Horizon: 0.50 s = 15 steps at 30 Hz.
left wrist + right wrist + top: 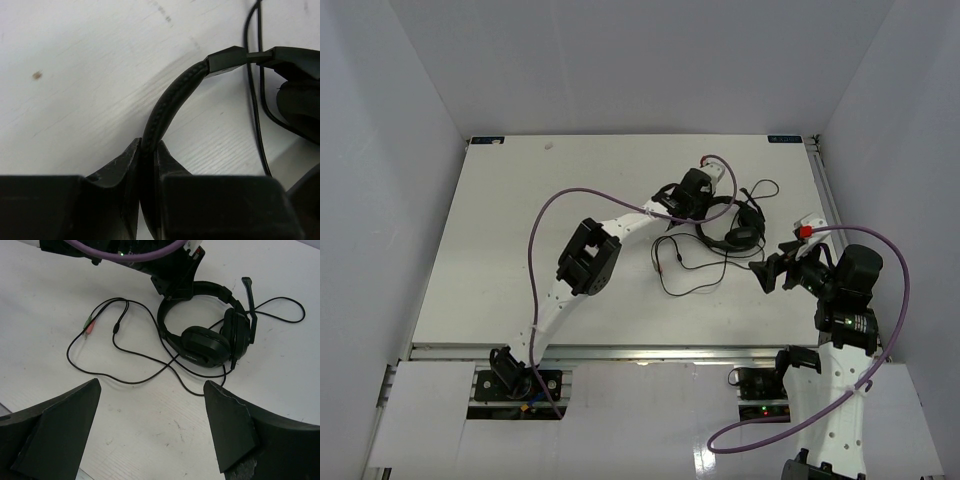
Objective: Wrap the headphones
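1. my right hand (775, 272) hangs nearest my base, over the right side of the tabletop (500, 230). its fingers (65, 425) are spread wide with nothing between them.
2. just beyond it the thin black cable (125, 352) lies in loose loops on the tabletop, with its small coloured plugs (89, 326) side by side at the free end.
3. past those loops the headphones (210, 342) lie on the tabletop. the two ear cups sit close together on my right, and the boom mic (248, 290) points away from me. i think the cups touch, but the view is too dark to be sure.
4. my left hand (148, 150) is farthest out, clenched on the padded headband (170, 100), which is pinched between both fingers.
5. a purple robot cable (545, 215) arcs over my left arm.
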### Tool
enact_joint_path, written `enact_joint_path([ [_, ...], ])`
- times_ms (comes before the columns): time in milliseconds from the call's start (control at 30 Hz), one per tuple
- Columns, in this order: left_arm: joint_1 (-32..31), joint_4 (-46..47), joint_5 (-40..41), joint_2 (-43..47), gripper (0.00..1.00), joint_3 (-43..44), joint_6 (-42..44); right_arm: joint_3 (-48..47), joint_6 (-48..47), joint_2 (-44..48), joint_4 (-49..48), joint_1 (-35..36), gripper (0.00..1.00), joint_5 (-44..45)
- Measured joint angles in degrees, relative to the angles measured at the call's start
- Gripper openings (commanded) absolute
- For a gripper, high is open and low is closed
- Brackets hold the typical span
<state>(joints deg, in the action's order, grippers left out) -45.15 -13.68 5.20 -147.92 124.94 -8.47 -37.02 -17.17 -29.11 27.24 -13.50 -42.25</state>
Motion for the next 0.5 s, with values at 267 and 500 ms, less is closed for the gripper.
enact_joint_path([
  [267,8.7,-3.0,0.3,23.2,0.0,-21.6,-3.1,-4.5,-5.7,-9.4,3.6,0.0,0.9,-4.0],
  [500,15.6,0.3,2.8,49.3,0.0,-35.9,-2.1,-13.8,-0.9,-22.6,0.0,8.0,0.9,-2.7],
])
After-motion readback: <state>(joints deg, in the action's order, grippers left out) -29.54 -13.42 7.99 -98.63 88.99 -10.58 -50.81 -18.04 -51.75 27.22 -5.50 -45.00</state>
